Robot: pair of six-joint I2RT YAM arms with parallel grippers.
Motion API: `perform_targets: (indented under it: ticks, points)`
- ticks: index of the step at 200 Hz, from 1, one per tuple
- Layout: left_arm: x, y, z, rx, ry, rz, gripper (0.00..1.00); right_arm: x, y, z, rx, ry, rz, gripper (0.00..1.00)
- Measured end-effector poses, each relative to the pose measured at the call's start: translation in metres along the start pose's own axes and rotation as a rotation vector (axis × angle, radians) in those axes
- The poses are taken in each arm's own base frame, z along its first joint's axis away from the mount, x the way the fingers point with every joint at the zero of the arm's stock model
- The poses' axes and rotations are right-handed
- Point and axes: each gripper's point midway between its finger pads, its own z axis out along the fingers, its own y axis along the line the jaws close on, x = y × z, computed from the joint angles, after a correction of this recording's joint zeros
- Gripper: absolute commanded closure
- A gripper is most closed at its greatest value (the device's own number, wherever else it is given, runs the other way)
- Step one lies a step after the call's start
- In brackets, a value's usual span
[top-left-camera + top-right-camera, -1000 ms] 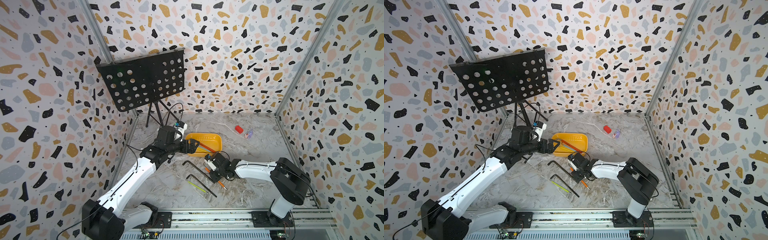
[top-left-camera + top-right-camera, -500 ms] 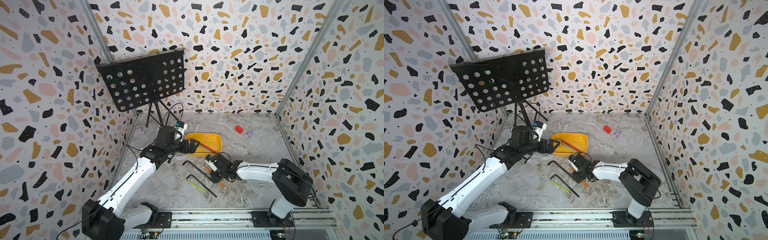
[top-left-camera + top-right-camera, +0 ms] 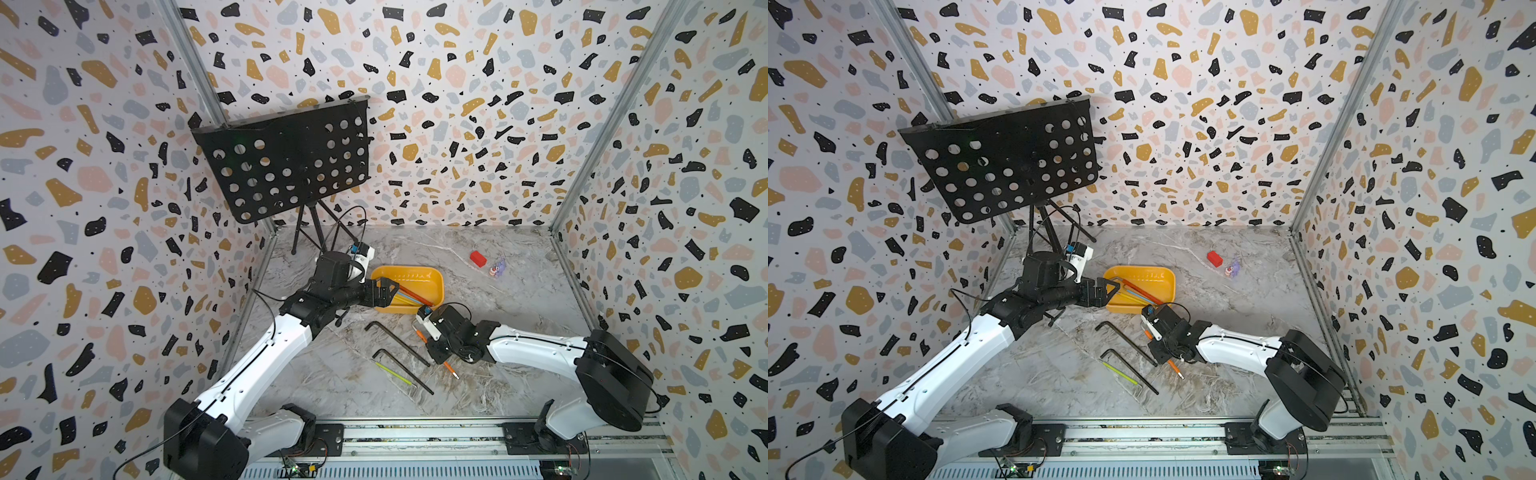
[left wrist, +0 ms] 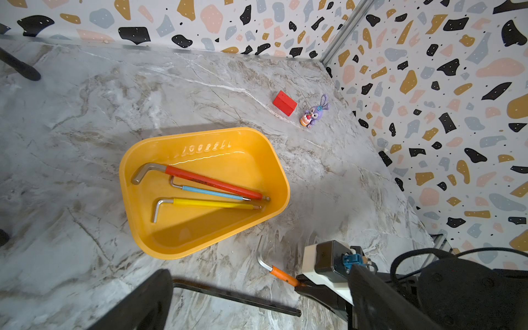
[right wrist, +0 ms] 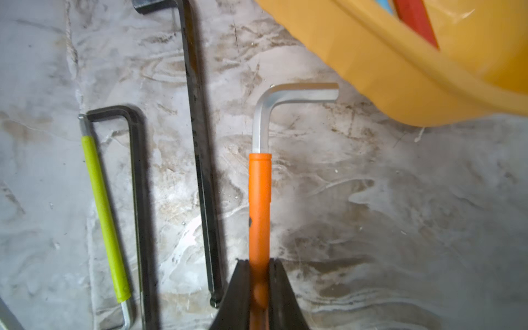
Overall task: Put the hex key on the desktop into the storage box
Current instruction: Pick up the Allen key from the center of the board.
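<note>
Right wrist cam has the best look: the orange-sleeved hex key is pinched in the right gripper, jaws narrowed snug on the sleeve. Its bare bent end sits just beside the storage box wall, outside it. Can't tell if it's lifted or lying on the desktop. Alongside it, around mid-desk, are two black hex keys and one lime-green hex key, so four keys outside the box. Inside there are three: red hex key, blue hex key, yellow hex key, lying side by side. Seven total. The left gripper hangs over the box's end nearer the desk's left edge, jaws wide, nothing in them. One red block and one purple bunny figure sit together toward the far right corner, one black music stand at the far left corner.
</note>
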Motion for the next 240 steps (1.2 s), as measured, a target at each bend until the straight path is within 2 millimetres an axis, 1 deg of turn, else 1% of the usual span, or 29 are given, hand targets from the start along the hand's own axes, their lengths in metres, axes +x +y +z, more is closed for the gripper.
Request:
perform_targets:
  ticks: [58, 155, 177, 215, 240]
  points:
    - [0.0, 0.0, 0.0, 0.0, 0.0, 0.0, 0.0, -0.006, -0.003, -0.016, 0.019, -0.032, -0.004, 1.0]
    - [0.0, -0.001, 0.0, 0.007, 0.003, -0.001, 0.0, -0.006, -0.005, -0.025, 0.031, -0.032, -0.013, 1.0]
    - [0.001, -0.002, 0.0, 0.011, 0.004, -0.001, 0.0, -0.011, -0.005, -0.029, 0.032, -0.046, -0.013, 1.0]
    - [0.002, -0.003, 0.001, 0.022, 0.011, -0.002, 0.0, -0.027, -0.007, -0.041, 0.03, -0.095, -0.01, 1.0]
    - [0.003, -0.004, 0.001, 0.024, 0.014, -0.003, 0.0, -0.035, -0.011, -0.045, 0.036, -0.113, 0.003, 1.0]
